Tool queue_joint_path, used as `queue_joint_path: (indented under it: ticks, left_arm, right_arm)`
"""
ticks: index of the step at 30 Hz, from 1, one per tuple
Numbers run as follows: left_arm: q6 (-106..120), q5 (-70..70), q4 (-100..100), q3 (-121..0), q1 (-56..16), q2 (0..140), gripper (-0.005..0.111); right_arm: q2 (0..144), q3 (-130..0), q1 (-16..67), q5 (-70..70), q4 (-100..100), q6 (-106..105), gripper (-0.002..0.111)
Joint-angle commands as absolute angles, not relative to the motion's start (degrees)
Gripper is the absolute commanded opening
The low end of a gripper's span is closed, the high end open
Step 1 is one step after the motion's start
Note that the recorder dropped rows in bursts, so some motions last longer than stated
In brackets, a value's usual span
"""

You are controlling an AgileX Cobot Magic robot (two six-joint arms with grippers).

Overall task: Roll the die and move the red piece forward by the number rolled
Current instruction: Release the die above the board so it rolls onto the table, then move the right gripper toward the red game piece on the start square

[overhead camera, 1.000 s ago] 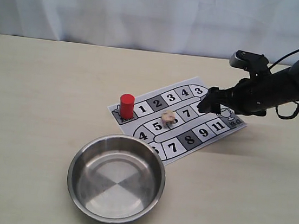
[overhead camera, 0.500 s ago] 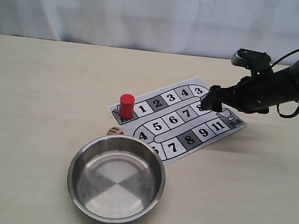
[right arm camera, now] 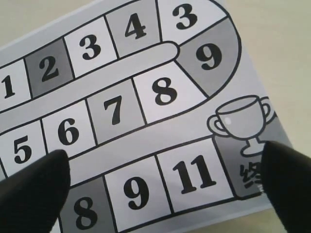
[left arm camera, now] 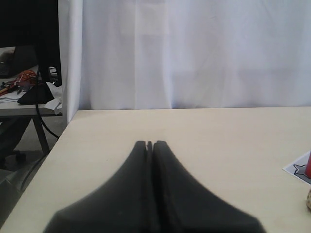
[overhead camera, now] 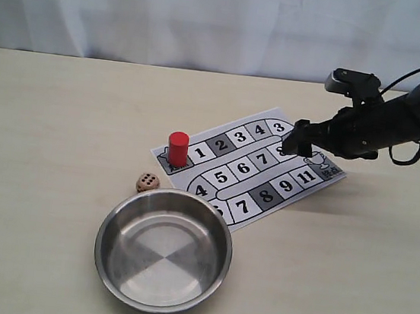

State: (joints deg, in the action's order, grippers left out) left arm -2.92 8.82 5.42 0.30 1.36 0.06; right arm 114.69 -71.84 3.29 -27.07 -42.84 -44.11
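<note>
Roll looks done: die point(overhead camera: 147, 182) rests on the surface by the steel bowl point(overhead camera: 98, 244), top maybe six, too small to confirm. Red piece point(overhead camera: 177, 148) on the board point(overhead camera: 266, 196) before square 1, not yet advanced. Right claw point(overhead camera: 294, 143) spread, empty, over board; left claw point(left arm camera: 149, 145) clenched.

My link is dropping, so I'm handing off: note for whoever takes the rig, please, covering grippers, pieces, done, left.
Left gripper: shut, empty.
Right gripper: open, empty, above the printed numbered board's trophy end.
Small tan wooden die: loose on the table beside the round steel bowl, outside it; top face unreadable here.
Red cylinder piece: upright on the start square beside 1.
Done: roll, apparently. Left: read the die, advance the red piece.
</note>
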Motion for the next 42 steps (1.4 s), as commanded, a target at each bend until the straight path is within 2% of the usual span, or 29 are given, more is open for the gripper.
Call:
queue_joint_path:
  ticks: [1,2,6,10,11,16,22,26,35,42]
  left_arm:
    - [-3.03,8.26,5.3,0.0,1.36,0.0,0.0]
    - [-3.03,8.26,5.3,0.0,1.36,0.0,0.0]
    - [-3.03,8.26,5.3,0.0,1.36,0.0,0.0]
    - [-3.03,8.13,5.3,0.0,1.36,0.0,0.0]
    - [-3.03,8.13,5.3,0.0,1.36,0.0,0.0]
    - [-3.03,8.13,5.3,0.0,1.36,0.0,0.0]
    - [-3.03,8.13,5.3,0.0,1.36,0.0,0.0]
    - [-3.03,8.13,5.3,0.0,1.36,0.0,0.0]
    - [-3.03,8.26,5.3,0.0,1.36,0.0,0.0]
    - [-3.03,8.26,5.3,0.0,1.36,0.0,0.0]
  right_arm:
    - [114.47,-71.94,3.55,-27.33,-42.44,-44.16,0.097]
    - [114.47,-71.94,3.69,-27.58,-42.59,-44.16,0.094]
    - [114.22,-71.94,5.47,-30.1,-42.59,-47.14,0.061]
    - [110.89,-71.94,10.39,-33.19,-39.32,-47.86,0.012]
    - [110.11,-71.94,12.0,-33.65,-36.79,-47.86,0.004]
    - [107.63,-73.86,22.29,-36.22,-30.26,-42.51,0.004]
    - [108.92,-81.36,30.15,-44.98,-16.54,-29.99,0.004]
    - [112.04,-86.22,35.92,-48.51,-12.87,-28.7,0.004]
    - [121.94,-99.1,38.08,-58.63,-9.36,-23.07,0.004]
    - [126.44,-104.45,38.08,-63.31,-9.39,-20.9,0.004]
